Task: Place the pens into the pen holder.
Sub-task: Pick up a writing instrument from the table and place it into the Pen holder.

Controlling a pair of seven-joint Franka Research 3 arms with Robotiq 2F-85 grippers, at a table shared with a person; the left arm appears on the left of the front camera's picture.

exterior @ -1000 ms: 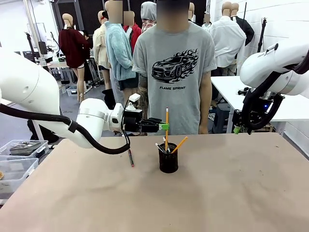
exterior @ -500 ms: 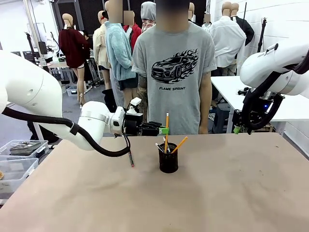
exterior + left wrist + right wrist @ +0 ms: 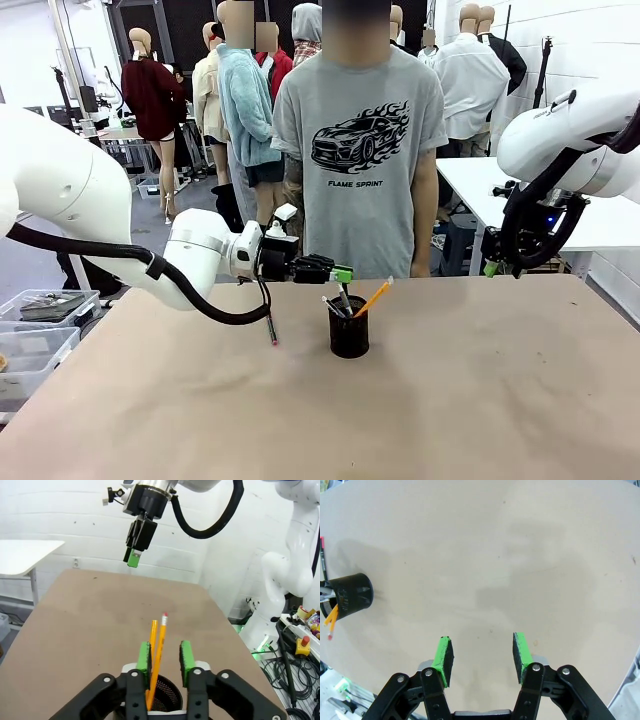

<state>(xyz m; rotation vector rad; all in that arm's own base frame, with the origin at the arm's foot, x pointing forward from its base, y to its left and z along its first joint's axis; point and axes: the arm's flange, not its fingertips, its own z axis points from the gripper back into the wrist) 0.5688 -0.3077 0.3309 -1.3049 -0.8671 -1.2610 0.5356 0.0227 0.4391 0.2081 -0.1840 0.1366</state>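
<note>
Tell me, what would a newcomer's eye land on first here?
The left gripper hovers just above the black mesh pen holder near the middle of the table, a yellow pencil leaning out of it. A dark red-tipped pen lies on the table left of the holder, and a person in a grey T-shirt stands at the far side.
</note>
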